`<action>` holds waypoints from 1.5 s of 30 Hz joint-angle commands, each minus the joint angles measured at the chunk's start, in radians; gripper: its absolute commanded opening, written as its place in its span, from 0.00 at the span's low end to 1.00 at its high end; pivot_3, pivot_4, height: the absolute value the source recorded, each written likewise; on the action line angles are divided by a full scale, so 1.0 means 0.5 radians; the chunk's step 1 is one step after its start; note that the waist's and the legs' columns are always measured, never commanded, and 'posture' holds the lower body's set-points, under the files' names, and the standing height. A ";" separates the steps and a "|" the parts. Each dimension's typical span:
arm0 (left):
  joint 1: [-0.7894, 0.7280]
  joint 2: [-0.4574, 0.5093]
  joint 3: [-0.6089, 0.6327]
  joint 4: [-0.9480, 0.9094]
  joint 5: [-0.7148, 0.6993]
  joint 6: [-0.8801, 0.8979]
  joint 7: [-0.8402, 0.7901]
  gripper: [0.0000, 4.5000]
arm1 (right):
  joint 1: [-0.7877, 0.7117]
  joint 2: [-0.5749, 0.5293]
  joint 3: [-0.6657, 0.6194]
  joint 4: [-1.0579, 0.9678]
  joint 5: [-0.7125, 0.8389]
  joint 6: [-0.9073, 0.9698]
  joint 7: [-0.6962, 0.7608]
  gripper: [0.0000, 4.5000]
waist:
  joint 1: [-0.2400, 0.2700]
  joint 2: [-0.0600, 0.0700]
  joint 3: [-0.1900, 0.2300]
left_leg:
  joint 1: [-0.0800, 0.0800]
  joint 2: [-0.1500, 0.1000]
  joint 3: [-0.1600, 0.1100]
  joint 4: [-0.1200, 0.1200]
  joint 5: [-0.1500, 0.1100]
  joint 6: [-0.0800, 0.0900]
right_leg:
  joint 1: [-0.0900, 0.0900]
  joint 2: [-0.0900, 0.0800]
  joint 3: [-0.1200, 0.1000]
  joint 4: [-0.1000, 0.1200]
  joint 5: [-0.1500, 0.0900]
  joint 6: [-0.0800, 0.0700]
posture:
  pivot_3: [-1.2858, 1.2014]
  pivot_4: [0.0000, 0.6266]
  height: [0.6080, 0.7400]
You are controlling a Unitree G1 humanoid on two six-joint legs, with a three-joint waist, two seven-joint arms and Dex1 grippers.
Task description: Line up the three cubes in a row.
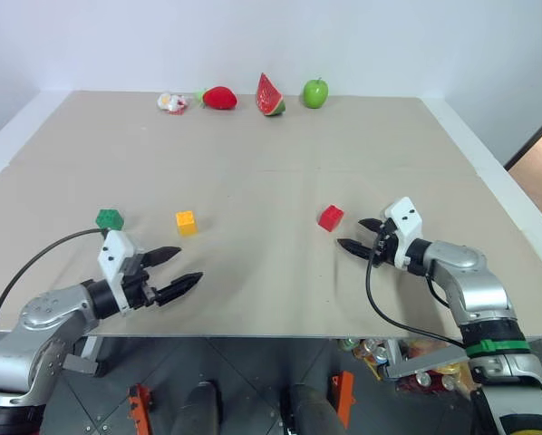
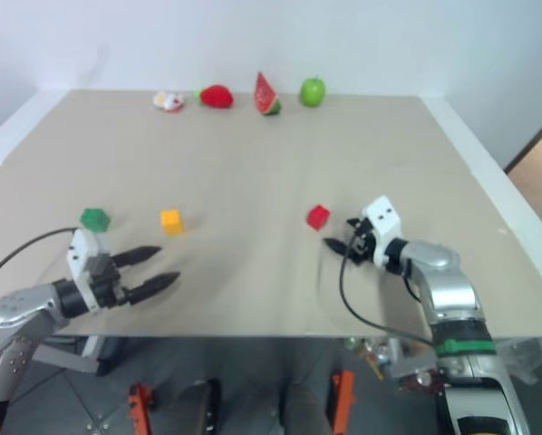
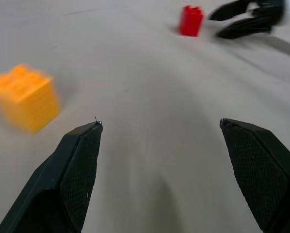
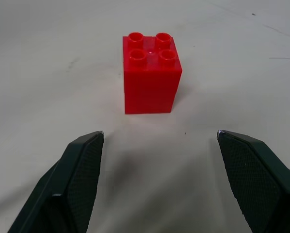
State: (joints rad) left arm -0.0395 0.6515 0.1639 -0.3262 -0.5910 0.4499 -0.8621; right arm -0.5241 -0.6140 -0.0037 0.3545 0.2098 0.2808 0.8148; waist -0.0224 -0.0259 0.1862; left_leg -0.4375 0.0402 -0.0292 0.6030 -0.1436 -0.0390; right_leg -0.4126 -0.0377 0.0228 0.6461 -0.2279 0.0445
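- Cubes, 3 in number, sit on the beige table top (image 1: 271, 172), all upright with studs facing up, none held.
- Green cube (image 1: 110, 218) lies toward the table's left side, just beyond the left arm's wrist camera housing.
- Yellow cube (image 1: 187, 222) sits a short way to the right of the green one, apart from it.
- Red cube (image 1: 330, 217) sits well apart from the yellow one, toward the right; its top shows 4 round studs in the right wrist view.
- Green and yellow stand roughly level with each other; the red is close to that line, with a wider gap.
- Left gripper (image 1: 179, 270) hovers near the table's front edge, fingers spread wide with nothing between them; the yellow cube lies ahead and off to one side.
- Right gripper (image 1: 360, 235) points at the red cube from just beside it, fingers parted wide, not touching it.
- Toy strawberry (image 1: 219, 97), watermelon slice (image 1: 269, 95), green apple (image 1: 315, 92) and a small white-and-pink item (image 1: 172, 102) line the far edge.
- No brand, label or legible writing is visible on any item.
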 commanded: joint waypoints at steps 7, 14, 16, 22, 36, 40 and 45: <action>-0.137 -0.004 -0.065 -0.053 0.013 -0.020 -0.028 0.89 | -0.223 0.108 0.018 0.315 -0.085 -0.178 0.029 0.86 | -0.001 0.000 0.000 | 0.001 0.009 0.000 0.000 0.000 0.000 | 0.000 0.013 0.005 0.001 0.000 0.000 | 0.52 0.24 1.00; -0.142 -0.044 -0.078 -0.036 0.019 -0.040 -0.002 0.89 | -0.344 0.203 0.039 0.455 -0.114 -0.242 0.060 0.86 | -0.004 0.000 0.000 | 0.005 0.018 0.000 0.000 0.000 0.000 | 0.000 0.025 0.007 0.002 0.007 -0.010 | 0.52 0.24 1.00; -0.136 -0.051 -0.077 -0.033 0.020 -0.047 0.002 0.89 | -0.380 0.229 0.042 0.504 -0.122 -0.264 0.065 0.86 | -0.004 0.000 0.000 | 0.006 0.019 0.000 0.000 0.001 0.001 | 0.000 0.026 0.007 0.003 0.009 -0.012 | 0.52 0.24 1.00; -0.137 -0.075 -0.066 -0.025 0.006 -0.047 0.019 0.90 | -0.470 0.296 0.049 0.629 -0.150 -0.344 0.067 0.80 | -0.004 0.000 0.000 | 0.007 0.020 0.002 0.000 0.001 0.001 | 0.000 0.026 0.009 0.003 0.009 -0.012 | 0.52 0.24 1.00; -0.194 -0.072 -0.031 0.058 -0.028 -0.047 -0.009 0.90 | -0.458 0.176 0.071 0.558 -0.052 -0.323 0.557 0.28 | -0.003 0.001 0.000 | 0.007 0.020 0.004 0.000 0.001 0.001 | -0.001 0.027 0.011 0.003 0.009 -0.011 | 0.52 0.24 1.00; -0.231 -0.006 -0.039 0.125 -0.031 -0.020 -0.114 0.90 | -0.359 0.039 0.203 0.340 -0.006 -0.234 1.015 0.28 | -0.003 0.001 0.000 | 0.008 0.020 0.004 0.000 0.001 0.001 | 0.000 0.027 0.011 0.003 0.008 -0.011 | 0.52 0.24 1.00; -0.268 0.051 -0.027 0.174 -0.036 0.000 -0.182 0.90 | -0.337 -0.022 0.296 0.306 -0.038 -0.296 1.233 0.28 | -0.003 0.001 0.001 | 0.008 0.022 0.004 0.000 0.001 0.001 | -0.001 0.028 0.011 0.004 0.008 -0.011 | 0.52 0.24 1.00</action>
State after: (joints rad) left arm -0.1567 0.6581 0.1249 -0.2353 -0.5928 0.4479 -0.9397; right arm -0.6775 -0.6101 0.1461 0.5326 0.1896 0.1527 1.3989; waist -0.0240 -0.0254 0.1865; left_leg -0.4329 0.0510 -0.0266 0.6029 -0.1433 -0.0387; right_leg -0.4131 -0.0237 0.0286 0.6481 -0.2235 0.0387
